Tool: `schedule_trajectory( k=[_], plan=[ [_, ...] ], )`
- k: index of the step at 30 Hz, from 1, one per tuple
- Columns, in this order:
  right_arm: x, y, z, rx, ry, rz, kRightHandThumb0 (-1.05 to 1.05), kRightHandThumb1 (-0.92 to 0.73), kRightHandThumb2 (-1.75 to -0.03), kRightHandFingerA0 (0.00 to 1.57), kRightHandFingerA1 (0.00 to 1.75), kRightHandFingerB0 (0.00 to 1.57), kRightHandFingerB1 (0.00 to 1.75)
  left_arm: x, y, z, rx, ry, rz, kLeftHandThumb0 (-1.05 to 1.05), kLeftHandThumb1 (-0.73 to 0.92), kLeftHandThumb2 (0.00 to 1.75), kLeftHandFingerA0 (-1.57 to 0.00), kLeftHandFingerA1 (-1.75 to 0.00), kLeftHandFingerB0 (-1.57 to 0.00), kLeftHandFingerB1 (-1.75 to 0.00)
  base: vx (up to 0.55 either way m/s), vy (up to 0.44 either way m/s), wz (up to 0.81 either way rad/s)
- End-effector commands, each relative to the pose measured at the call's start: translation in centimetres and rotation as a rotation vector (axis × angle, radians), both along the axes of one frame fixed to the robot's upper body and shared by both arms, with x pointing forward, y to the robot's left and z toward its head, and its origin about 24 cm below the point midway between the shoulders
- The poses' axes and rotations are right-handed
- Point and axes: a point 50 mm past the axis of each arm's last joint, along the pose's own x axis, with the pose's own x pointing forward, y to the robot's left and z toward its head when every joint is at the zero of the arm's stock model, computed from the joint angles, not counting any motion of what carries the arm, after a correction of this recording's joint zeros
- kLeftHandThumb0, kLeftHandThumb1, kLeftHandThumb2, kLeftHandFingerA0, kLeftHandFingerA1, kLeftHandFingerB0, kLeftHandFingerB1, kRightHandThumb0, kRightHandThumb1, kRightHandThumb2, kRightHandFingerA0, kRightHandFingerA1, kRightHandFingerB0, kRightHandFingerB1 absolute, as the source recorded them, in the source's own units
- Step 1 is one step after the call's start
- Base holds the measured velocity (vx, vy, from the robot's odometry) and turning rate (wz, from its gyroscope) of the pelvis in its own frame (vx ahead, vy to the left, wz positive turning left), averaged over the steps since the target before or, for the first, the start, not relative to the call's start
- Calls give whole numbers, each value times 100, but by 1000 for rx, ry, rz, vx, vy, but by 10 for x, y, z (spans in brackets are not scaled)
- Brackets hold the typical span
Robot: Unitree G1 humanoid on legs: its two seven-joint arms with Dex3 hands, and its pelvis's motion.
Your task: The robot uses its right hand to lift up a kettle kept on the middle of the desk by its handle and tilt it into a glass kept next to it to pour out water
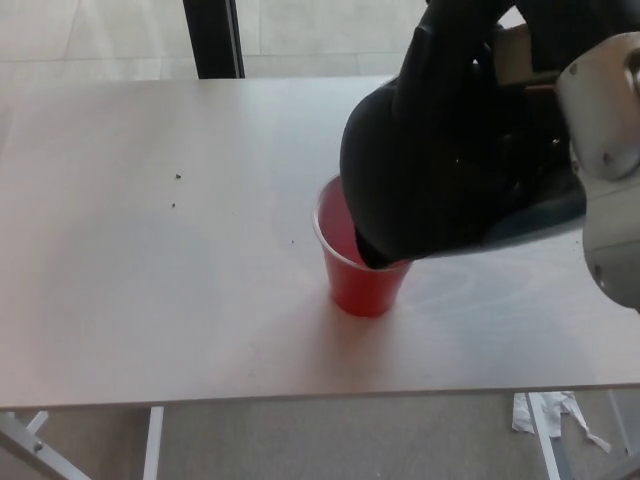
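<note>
Black kettle (440, 170) hung tilted over red cup (362, 265) on desk (150, 280), spout inside rim, hiding cup's right side. Right hand (510, 50) mostly cut off at top; grip couldn't be made out. Left hand out of frame.

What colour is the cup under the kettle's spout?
Red; the cup shows clearly in the head view, below the black kettle.

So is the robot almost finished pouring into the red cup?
Lifting is done: the black kettle is off the white desk and tipped steeply, its spout dipping inside the red cup. The pour is in hand now, though no water shows and the holding hand is hidden. Left to do: tilt the kettle upright and set it down.
</note>
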Motion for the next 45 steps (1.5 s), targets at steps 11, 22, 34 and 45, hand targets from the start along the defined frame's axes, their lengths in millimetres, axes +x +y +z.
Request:
schedule_trajectory(
  k=[11,22,34,45],
  plan=[
    [6,27,10,-173,-79,-86,-29,-57,-85,92,175,78,93,-5,1,-2,23,44,-3,-73,89,67,-62,-56,-38,-49,0,0,0],
    [15,25,2,-219,-45,-153,-35,-51,-105,115,130,82,94,-9,-1,-5,-3,36,12,-71,88,66,-58,-54,-37,-50,0,0,0],
    [22,9,-3,-109,41,-143,-27,-60,-91,109,171,82,108,-14,-3,-9,3,72,14,-75,89,67,-61,-54,-40,-48,0,0,0],
    [32,-50,6,192,191,-237,-31,-64,-89,94,175,69,170,-18,-1,-12,-15,59,40,-69,89,66,-61,-55,-41,-50,0,0,0]
  ],
)
